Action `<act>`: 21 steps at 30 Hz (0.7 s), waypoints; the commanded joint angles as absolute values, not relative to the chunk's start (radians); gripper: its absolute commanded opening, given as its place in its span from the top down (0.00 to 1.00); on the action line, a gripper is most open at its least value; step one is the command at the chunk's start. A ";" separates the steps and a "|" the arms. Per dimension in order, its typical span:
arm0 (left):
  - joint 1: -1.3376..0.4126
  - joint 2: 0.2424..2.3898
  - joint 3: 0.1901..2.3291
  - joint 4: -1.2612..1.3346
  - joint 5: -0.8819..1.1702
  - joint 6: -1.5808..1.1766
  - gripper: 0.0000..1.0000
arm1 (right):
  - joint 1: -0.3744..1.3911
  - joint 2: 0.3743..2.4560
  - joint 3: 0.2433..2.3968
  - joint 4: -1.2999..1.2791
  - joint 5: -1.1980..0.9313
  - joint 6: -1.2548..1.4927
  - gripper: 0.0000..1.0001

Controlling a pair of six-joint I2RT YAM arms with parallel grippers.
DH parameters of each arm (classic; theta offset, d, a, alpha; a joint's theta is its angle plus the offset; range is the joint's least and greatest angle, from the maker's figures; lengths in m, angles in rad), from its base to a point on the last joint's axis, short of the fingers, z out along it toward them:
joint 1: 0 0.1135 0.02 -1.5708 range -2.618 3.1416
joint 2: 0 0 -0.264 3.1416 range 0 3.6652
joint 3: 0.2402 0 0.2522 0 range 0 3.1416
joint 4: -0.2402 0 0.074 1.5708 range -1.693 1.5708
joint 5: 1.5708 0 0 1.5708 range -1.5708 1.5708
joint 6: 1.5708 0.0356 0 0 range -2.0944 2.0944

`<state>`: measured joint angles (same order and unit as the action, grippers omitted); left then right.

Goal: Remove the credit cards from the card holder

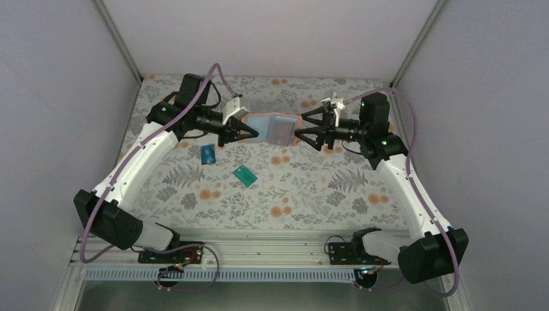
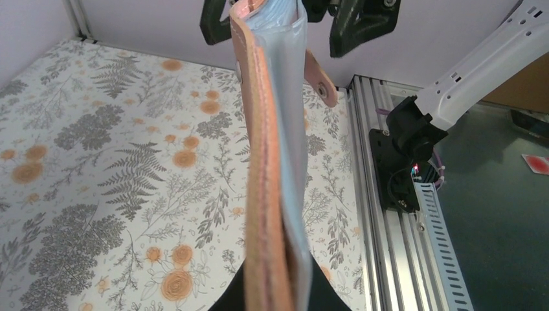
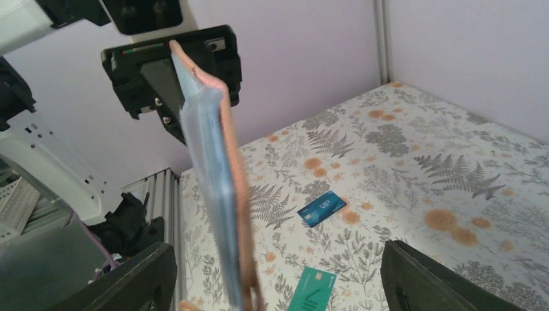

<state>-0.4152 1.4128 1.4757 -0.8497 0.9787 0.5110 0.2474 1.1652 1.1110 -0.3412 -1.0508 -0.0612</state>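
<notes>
The card holder [image 1: 275,128] is tan leather with clear plastic sleeves, held in the air above the back of the table. My left gripper [image 1: 249,133] is shut on its left end. The left wrist view shows the holder [image 2: 272,162] edge-on, rising from that gripper [image 2: 275,288]. My right gripper [image 1: 299,135] is open, and the holder's right end [image 3: 220,214] stands between its spread fingers [image 3: 136,278] without touching them. A blue credit card [image 1: 207,154] and a teal-green one [image 1: 245,175] lie flat on the table; both also show in the right wrist view [image 3: 322,208] [image 3: 311,291]. Any cards in the sleeves cannot be made out.
The table carries a floral cloth [image 1: 311,194]. An aluminium rail [image 1: 259,243] with both arm bases runs along the near edge. Pale walls close in the back and both sides. A small red flat thing [image 2: 536,163] lies beyond the rail, off the table.
</notes>
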 commanded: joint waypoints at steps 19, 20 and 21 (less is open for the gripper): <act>-0.422 1.372 1.486 -0.852 1.040 0.551 0.98 | 0.291 1.147 1.041 -0.127 -0.991 0.004 0.46; -0.423 1.372 1.488 -0.854 1.041 0.553 0.98 | 0.300 1.154 1.047 -0.125 -0.991 0.002 0.46; -0.424 1.375 1.488 -0.856 1.042 0.553 0.98 | 0.309 1.162 1.053 -0.126 -0.990 0.000 0.46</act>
<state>-0.4175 1.3983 1.4754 -0.8547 0.9863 0.5243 0.2749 1.1538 1.0447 -0.1711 -1.0100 -0.0006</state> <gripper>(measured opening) 0.044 0.540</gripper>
